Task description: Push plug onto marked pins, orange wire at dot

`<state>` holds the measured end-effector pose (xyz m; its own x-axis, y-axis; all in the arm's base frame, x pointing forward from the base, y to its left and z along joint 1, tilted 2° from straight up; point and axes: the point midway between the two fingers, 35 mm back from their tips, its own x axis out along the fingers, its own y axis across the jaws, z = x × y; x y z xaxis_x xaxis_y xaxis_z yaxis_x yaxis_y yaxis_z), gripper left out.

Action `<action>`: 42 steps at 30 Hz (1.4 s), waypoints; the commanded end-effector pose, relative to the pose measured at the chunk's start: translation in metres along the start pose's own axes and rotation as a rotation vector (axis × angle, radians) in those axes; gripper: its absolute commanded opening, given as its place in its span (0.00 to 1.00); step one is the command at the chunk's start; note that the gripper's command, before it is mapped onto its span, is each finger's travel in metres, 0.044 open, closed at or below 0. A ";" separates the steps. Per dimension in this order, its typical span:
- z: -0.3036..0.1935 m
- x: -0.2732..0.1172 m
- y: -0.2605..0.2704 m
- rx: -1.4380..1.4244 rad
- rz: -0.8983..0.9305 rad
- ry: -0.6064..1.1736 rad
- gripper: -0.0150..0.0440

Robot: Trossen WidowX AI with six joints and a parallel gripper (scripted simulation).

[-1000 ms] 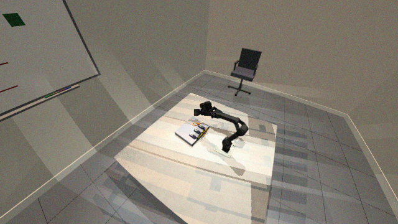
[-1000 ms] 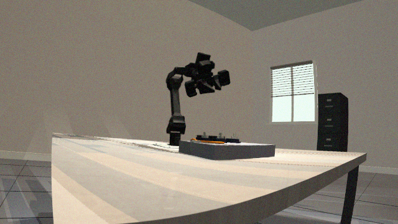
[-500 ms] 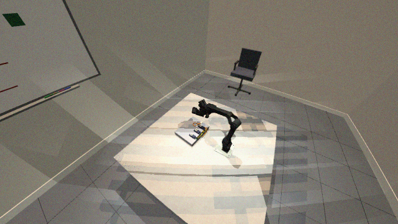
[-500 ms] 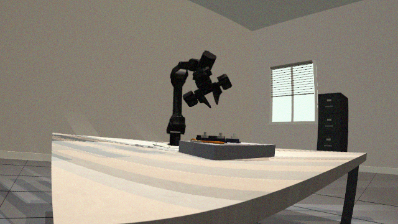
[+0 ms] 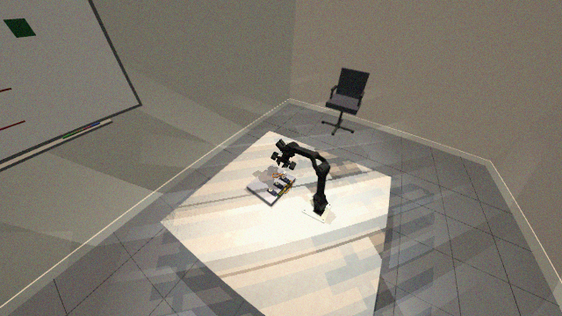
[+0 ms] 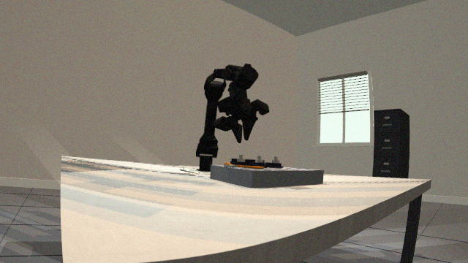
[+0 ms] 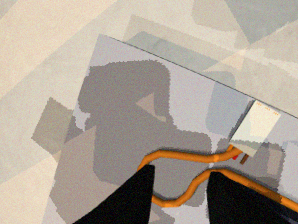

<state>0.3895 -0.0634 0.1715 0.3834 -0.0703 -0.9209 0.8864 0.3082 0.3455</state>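
The pale plug (image 7: 256,125) lies on the grey holder (image 5: 270,200) (image 6: 287,178) (image 7: 187,90), right of the fingers in the wrist view, with short red and brown wire ends beside the orange one. The orange lead (image 5: 277,175) (image 6: 246,166) (image 7: 182,156) curves over the holder; in the wrist view it passes behind both fingertips. My gripper (image 5: 282,165) (image 6: 243,140) (image 7: 181,177) is open and empty, with a modest gap, pointing down well above the holder. The pins and the coloured band with its dot are too small to tell in the top and exterior views and outside the wrist view.
Several dark servo bodies with pale shafts, one a dark servo (image 5: 272,192) (image 6: 273,165), stand on the holder. Small yellow parts (image 5: 287,189) run along its edge facing the arm base. The holder rests on the pale table (image 5: 246,228) (image 6: 164,215). The arm's shadow falls over the holder.
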 end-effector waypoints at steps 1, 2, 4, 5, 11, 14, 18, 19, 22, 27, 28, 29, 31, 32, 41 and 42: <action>0.004 0.011 -0.009 0.125 -0.111 0.033 0.45; 0.004 0.013 -0.011 0.150 -0.134 0.040 0.45; 0.005 0.017 -0.016 0.199 -0.181 0.053 0.45; 0.005 0.019 -0.018 0.223 -0.205 0.059 0.45; 0.007 0.028 -0.030 0.352 -0.334 0.082 0.45; 0.007 0.029 -0.030 0.356 -0.338 0.083 0.45; 0.007 0.029 -0.030 0.356 -0.338 0.083 0.45; 0.007 0.030 -0.030 0.356 -0.338 0.083 0.45; 0.006 0.038 -0.033 0.356 -0.338 0.083 0.45; 0.003 0.052 -0.038 0.356 -0.338 0.083 0.45; 0.003 0.052 -0.038 0.356 -0.338 0.083 0.45; 0.003 0.052 -0.038 0.356 -0.338 0.083 0.45; 0.003 0.054 -0.038 0.356 -0.338 0.083 0.45; 0.003 0.055 -0.038 0.356 -0.338 0.083 0.45; 0.001 0.066 -0.042 0.356 -0.338 0.083 0.45; 0.001 0.066 -0.042 0.356 -0.338 0.083 0.45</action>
<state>0.3776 -0.0812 0.1005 0.0512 -0.0245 -0.9984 0.9971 -0.0558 0.0525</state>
